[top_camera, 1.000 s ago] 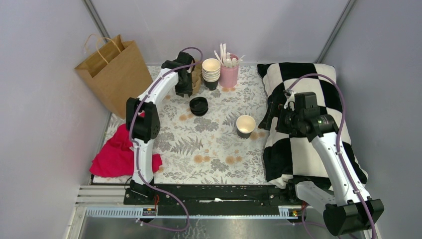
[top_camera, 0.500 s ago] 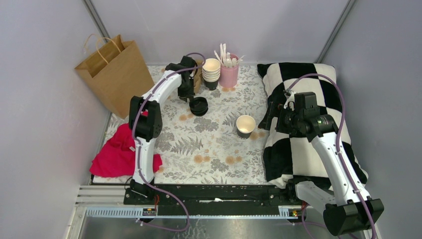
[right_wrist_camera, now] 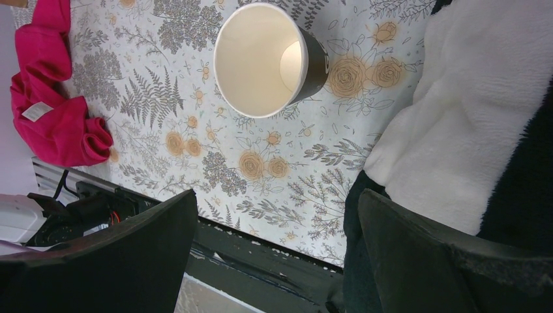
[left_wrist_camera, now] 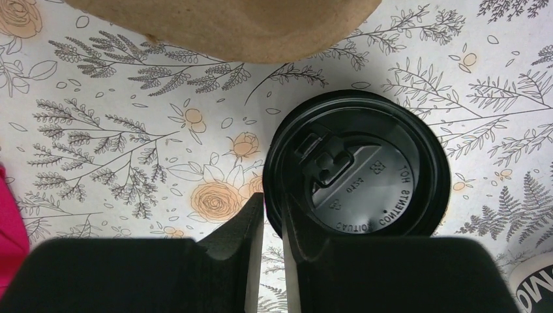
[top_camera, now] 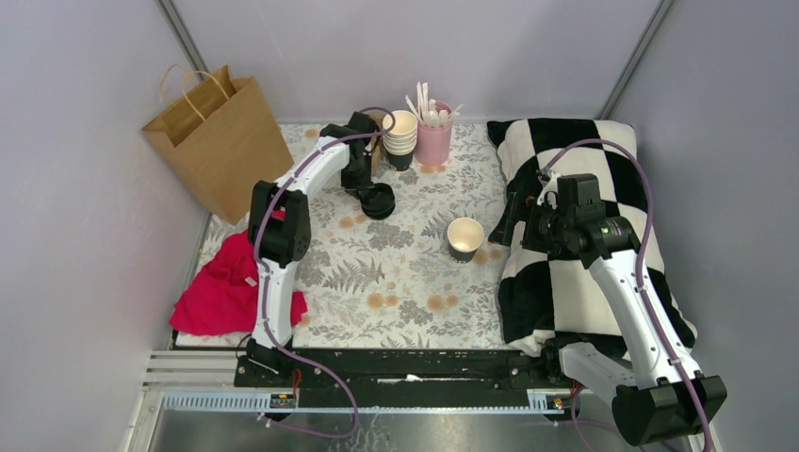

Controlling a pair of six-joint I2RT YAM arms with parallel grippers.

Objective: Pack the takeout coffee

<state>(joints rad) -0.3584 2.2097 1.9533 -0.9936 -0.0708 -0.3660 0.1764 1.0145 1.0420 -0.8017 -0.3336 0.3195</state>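
- Left gripper [left_wrist_camera: 272,215], lower centre of wrist view: jaws nearly closed astride the black lid's [left_wrist_camera: 365,176] left rim; I cannot confirm a firm hold.
- Paper cup [top_camera: 464,235] stands lidless, centre right, top view.
- Plan: pinch one lid only, then lift straight.

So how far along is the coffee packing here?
Done: one cup stands alone, lidless. In hand: the left gripper straddles the rim of a black lid, jaws nearly closed. The right gripper hangs open well apart from it. Left: lid onto cup, then probably into the paper bag.
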